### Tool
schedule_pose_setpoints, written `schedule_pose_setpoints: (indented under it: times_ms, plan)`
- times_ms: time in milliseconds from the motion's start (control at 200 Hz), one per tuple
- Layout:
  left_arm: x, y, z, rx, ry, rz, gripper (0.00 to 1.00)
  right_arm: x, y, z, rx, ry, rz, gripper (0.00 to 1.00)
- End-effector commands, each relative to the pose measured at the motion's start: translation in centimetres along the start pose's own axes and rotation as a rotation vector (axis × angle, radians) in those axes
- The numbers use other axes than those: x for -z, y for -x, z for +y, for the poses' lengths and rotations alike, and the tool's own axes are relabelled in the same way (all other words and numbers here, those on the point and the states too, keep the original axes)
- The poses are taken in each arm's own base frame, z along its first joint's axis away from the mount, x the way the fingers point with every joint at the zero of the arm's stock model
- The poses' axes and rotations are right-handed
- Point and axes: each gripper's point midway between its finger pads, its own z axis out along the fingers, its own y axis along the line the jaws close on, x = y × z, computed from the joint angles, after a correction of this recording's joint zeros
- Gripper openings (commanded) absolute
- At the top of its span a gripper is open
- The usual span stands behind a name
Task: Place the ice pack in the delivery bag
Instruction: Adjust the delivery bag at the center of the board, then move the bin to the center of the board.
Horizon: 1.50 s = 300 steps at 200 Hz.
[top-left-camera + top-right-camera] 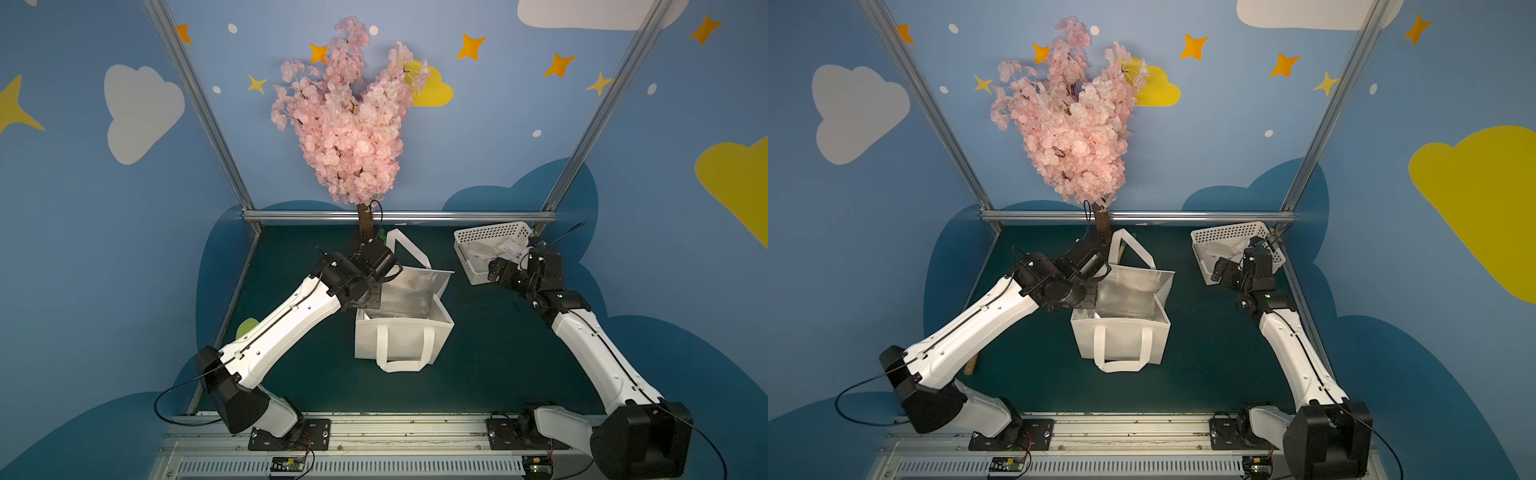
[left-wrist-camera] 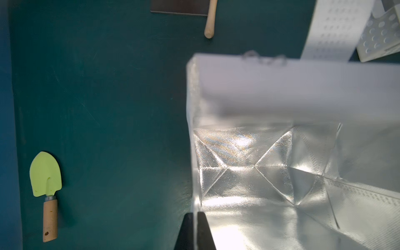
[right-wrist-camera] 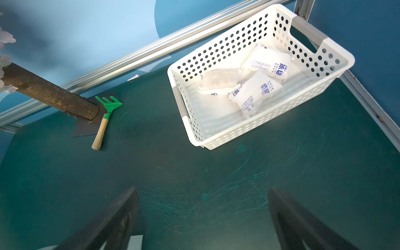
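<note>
The left gripper (image 2: 196, 215) has its fingers pressed together on the top edge of one side wall of the bag (image 1: 401, 340), which stands upright mid-mat with its foil mouth gaping open, and that arm reaches in low from the left. The right gripper (image 3: 202, 191) hangs with fingers spread wide over bare, scratched green mat (image 3: 151, 173), just short of the basket (image 3: 227, 138). The basket sits in the far right corner by the rail with three ice packs (image 3: 255, 93) lying in it, and the right arm stretches forward with its wrist tilted down.
</note>
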Motion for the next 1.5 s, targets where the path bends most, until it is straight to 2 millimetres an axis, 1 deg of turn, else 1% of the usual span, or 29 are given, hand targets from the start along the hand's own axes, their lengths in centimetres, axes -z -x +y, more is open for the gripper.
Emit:
schedule_pose_setpoints:
  times_ms: [0, 55, 75, 160, 215, 235, 285, 395, 436, 541, 631, 801, 886, 946, 1036, 1061, 1136, 1181, 1227, 1272, 1327, 1402, 1497]
  plan:
    - [0.4, 0.1, 1.7, 0.010, 0.008, -0.012, 0.03, -1.7, 0.4, 0.1, 0.066, -0.038, 0.068, 0.85]
    - [0.3, 0.2, 1.9, 0.025, -0.006, -0.013, 0.03, -3.1, 0.5, -0.4, 0.083, -0.078, 0.112, 0.69]
    - [0.2, 0.2, 1.9, 0.025, -0.009, -0.013, 0.03, -3.6, 0.6, -0.6, 0.085, -0.095, 0.128, 0.66]
    - [0.1, 0.3, 2.2, 0.027, -0.015, -0.024, 0.03, -6.3, 0.3, -1.7, 0.096, -0.178, 0.205, 0.58]
    - [0.1, 0.4, 2.4, 0.027, -0.024, -0.026, 0.03, -8.0, 0.0, -2.1, 0.093, -0.219, 0.258, 0.57]
    - [0.1, 0.4, 2.5, 0.027, -0.024, -0.027, 0.03, -8.6, 0.1, -2.1, 0.091, -0.226, 0.274, 0.54]
    - [0.1, 0.5, 2.7, 0.031, -0.026, -0.029, 0.03, -10.3, -0.4, -2.1, 0.096, -0.240, 0.345, 0.47]
    - [0.2, 0.9, 2.9, 0.043, -0.039, -0.038, 0.03, -13.2, -1.4, -2.1, 0.156, -0.265, 0.501, 0.46]
    - [0.2, 1.0, 2.9, 0.046, -0.047, -0.044, 0.03, -14.4, -2.2, -2.2, 0.166, -0.271, 0.551, 0.46]
    - [0.2, 1.1, 3.0, 0.051, -0.049, -0.047, 0.03, -15.9, -4.5, -1.9, 0.178, -0.261, 0.654, 0.43]
    - [0.4, 1.4, 3.3, 0.055, -0.049, -0.056, 0.03, -16.0, -6.4, -1.5, 0.195, -0.260, 0.694, 0.44]
    - [0.0, 1.7, 3.4, 0.051, -0.058, -0.054, 0.03, -15.0, -9.7, 0.4, 0.239, -0.234, 0.731, 0.46]
    - [-0.2, 1.8, 3.3, 0.039, -0.055, -0.047, 0.03, -14.2, -10.9, 1.5, 0.235, -0.216, 0.744, 0.46]
    - [-0.4, 1.9, 3.2, 0.033, -0.054, -0.043, 0.03, -13.4, -11.3, 2.4, 0.226, -0.199, 0.739, 0.46]
    - [-0.5, 2.1, 3.0, 0.033, -0.060, -0.045, 0.03, -12.2, -12.4, 4.4, 0.194, -0.149, 0.748, 0.46]
    - [-0.6, 2.1, 3.0, 0.034, -0.062, -0.045, 0.03, -11.8, -13.0, 5.2, 0.180, -0.131, 0.759, 0.46]
    - [-0.8, 2.2, 2.8, 0.034, -0.071, -0.044, 0.03, -10.9, -14.4, 6.7, 0.169, -0.112, 0.773, 0.47]
    - [-0.9, 2.2, 2.5, 0.036, -0.083, -0.040, 0.03, -10.4, -15.4, 8.1, 0.178, -0.095, 0.781, 0.48]
    - [-1.0, 2.2, 2.3, 0.036, -0.093, -0.038, 0.03, -9.8, -16.1, 9.4, 0.205, -0.085, 0.773, 0.52]
    - [-1.1, 2.3, 2.1, 0.041, -0.097, -0.036, 0.03, -9.4, -16.2, 10.2, 0.229, -0.084, 0.754, 0.56]
    - [-1.2, 2.3, 2.1, 0.047, -0.098, -0.033, 0.03, -9.3, -15.7, 10.4, 0.236, -0.088, 0.731, 0.60]
    - [-1.3, 2.3, 1.9, 0.055, -0.111, -0.033, 0.03, -9.3, -14.1, 10.1, 0.236, -0.081, 0.698, 0.63]
    - [-1.3, 2.3, 1.6, 0.054, -0.131, -0.044, 0.03, -9.5, -11.7, 9.1, 0.231, -0.079, 0.668, 0.69]
